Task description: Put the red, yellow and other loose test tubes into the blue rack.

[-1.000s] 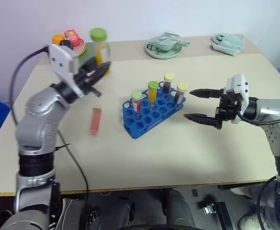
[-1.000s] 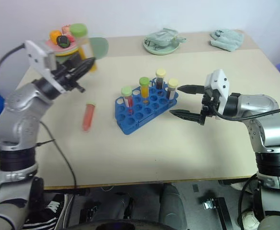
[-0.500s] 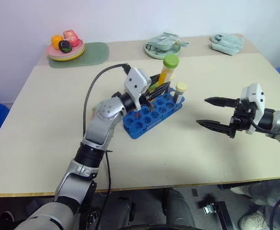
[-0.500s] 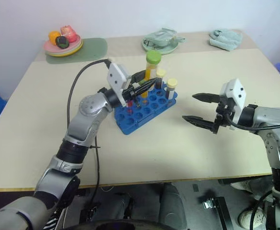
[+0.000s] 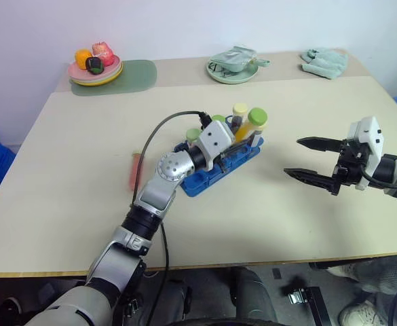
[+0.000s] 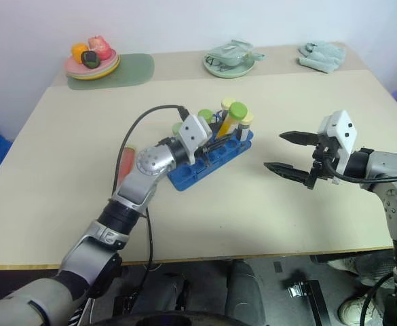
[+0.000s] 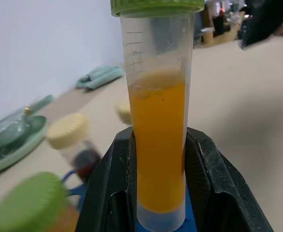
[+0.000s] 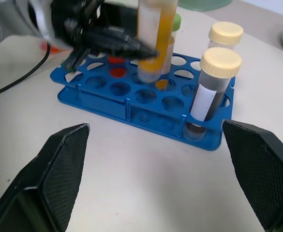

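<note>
Left end effector (image 8: 148,52) carried yellow tube (image 7: 157,145) down over rack (image 8: 146,104).

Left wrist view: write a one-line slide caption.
Left gripper holds a green-capped tube of yellow-orange liquid upright above the blue rack.

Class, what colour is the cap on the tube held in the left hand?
Green, clearest in the right eye view: cap.

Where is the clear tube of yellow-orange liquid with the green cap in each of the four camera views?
Left eye view: yellow-orange tube, centre, above the bright blue plastic rack.
Right eye view: centre.
Left wrist view: upright between the left gripper fingers.
Right wrist view: top centre.
Shared landmark: the cream-capped dark tube.
</note>
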Motion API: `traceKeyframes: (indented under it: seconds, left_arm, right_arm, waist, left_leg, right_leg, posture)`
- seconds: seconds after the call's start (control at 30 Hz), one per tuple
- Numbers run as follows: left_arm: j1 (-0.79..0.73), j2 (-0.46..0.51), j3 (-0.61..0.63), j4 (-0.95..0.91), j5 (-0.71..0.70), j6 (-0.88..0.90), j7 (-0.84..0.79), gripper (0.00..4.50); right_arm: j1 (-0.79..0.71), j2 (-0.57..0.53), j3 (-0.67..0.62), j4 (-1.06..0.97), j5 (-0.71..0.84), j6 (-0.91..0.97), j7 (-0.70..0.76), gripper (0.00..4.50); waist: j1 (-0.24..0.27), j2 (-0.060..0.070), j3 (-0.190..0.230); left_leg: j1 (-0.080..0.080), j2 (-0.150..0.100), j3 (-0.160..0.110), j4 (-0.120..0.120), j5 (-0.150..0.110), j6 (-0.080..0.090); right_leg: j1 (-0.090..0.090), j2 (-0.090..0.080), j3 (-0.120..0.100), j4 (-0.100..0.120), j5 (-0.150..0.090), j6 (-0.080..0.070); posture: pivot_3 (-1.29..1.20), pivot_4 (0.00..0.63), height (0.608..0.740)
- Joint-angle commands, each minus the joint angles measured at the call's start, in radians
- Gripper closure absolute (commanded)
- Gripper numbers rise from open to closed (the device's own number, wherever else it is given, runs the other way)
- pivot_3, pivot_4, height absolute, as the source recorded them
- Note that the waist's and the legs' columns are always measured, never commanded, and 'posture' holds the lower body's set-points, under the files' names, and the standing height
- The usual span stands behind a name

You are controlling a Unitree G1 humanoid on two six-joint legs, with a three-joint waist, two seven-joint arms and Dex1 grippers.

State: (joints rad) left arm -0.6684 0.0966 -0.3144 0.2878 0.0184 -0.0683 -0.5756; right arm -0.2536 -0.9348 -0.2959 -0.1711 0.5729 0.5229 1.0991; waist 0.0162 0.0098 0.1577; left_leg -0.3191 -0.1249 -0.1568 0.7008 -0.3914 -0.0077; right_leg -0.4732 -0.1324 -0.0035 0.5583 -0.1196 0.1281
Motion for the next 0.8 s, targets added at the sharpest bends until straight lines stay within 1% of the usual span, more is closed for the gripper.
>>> traceKeyframes:
  seconds: [0.03,0.3,0.47,0.8]
  left_arm:
    - [0.010,-0.002,-0.006,-0.027,0.028,-0.040,0.016,3.73]
    - [0.049,0.010,-0.008,-0.008,0.059,-0.078,0.034,3.73]
    - [0.068,-0.019,-0.003,0.018,0.044,-0.073,0.041,3.73]
    - [0.019,-0.066,0.003,0.127,0.041,-0.118,0.032,3.73]
  right_arm:
    - [0.015,-0.039,-0.057,-0.016,0.025,0.015,0.015,0.00]
    - [0.094,-0.078,-0.121,-0.044,0.054,0.056,0.044,0.00]
    - [0.106,-0.076,-0.132,-0.067,0.060,0.066,0.032,0.00]
    - [0.128,-0.073,-0.151,-0.098,0.065,0.083,0.009,0.00]
  waist:
    - [0.001,0.000,0.000]
    - [0.016,0.000,0.000]
    - [0.027,0.000,0.000]
    - [0.026,0.000,0.000]
  left_leg:
    - [0.000,0.000,0.000,0.000,0.000,0.000]
    - [0.000,0.000,0.001,0.000,0.000,0.000]
    - [0.001,0.000,0.002,0.000,0.000,0.000]
    - [0.013,0.001,0.002,-0.001,-0.002,0.003]
  right_leg:
    - [0.000,0.000,0.000,0.000,0.000,0.000]
    - [0.000,0.000,0.000,-0.001,0.000,0.000]
    - [0.001,0.000,0.001,-0.001,0.000,0.000]
    - [0.015,0.001,0.001,-0.007,0.001,0.002]
  posture:
    - [0.00,0.150,0.740]
    - [0.00,0.150,0.740]
    - [0.00,0.150,0.740]
    - [0.00,0.150,0.740]
